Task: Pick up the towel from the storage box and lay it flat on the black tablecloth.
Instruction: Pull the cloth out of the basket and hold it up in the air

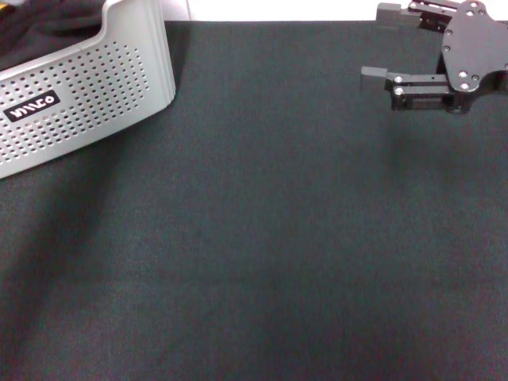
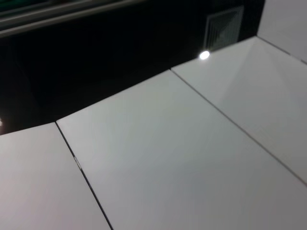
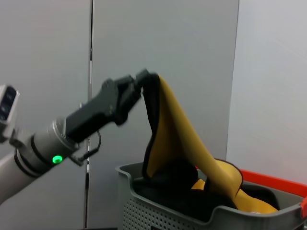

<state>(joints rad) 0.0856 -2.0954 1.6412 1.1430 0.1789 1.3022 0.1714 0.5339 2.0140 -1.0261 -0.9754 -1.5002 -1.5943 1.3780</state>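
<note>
The black tablecloth (image 1: 270, 238) covers the desk from its near edge to its far edge, and the near and middle stretches lie flat. At the far left corner stands the storage box (image 1: 87, 87), its perforated grey wall and black label turned toward the middle of the desk. At the far right corner the right gripper (image 1: 379, 48) hovers above the cloth with its jaws spread apart and nothing between them.

In the right wrist view, the left gripper (image 3: 144, 79) is raised above the storage box (image 3: 158, 206) and pinches one edge of the towel (image 3: 177, 139). The towel hangs from it with its yellow-orange face outward, its lower part still bunched inside the box over dark fabric (image 3: 177, 184).
</note>
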